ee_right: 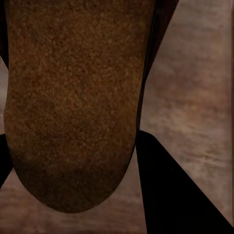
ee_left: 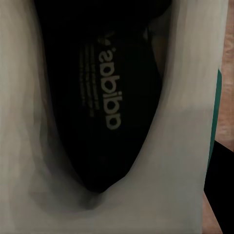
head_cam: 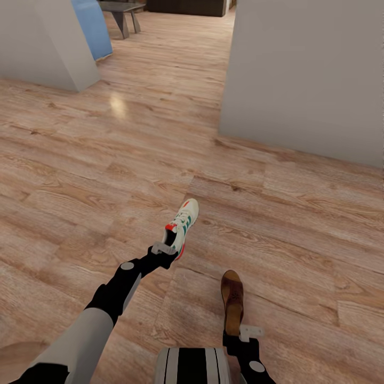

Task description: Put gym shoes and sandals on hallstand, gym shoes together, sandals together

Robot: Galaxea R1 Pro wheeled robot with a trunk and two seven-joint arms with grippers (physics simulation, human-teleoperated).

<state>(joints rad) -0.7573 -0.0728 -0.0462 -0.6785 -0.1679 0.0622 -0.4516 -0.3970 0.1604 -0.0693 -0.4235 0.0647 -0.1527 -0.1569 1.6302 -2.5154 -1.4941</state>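
A white gym shoe (head_cam: 184,221) with green stripes and red accents hangs toe-forward over the corridor floor (head_cam: 96,160), and my left gripper (head_cam: 169,246) is shut on its heel end. The left wrist view looks into that gym shoe (ee_left: 180,146), down onto its dark printed insole. My right gripper (head_cam: 233,333) is shut on the heel of a brown sandal (head_cam: 232,296), which points forward just above the planks. In the right wrist view the sandal's suede footbed (ee_right: 73,97) is close up, with a dark finger (ee_right: 170,195) beside it. The hallstand is out of view.
A grey wall block (head_cam: 309,74) stands ahead on the right and another grey wall corner (head_cam: 42,42) ahead on the left, with an open wooden passage between them. Far back are a blue panel (head_cam: 93,26) and a dark table (head_cam: 122,13). My base (head_cam: 192,365) is at the bottom edge.
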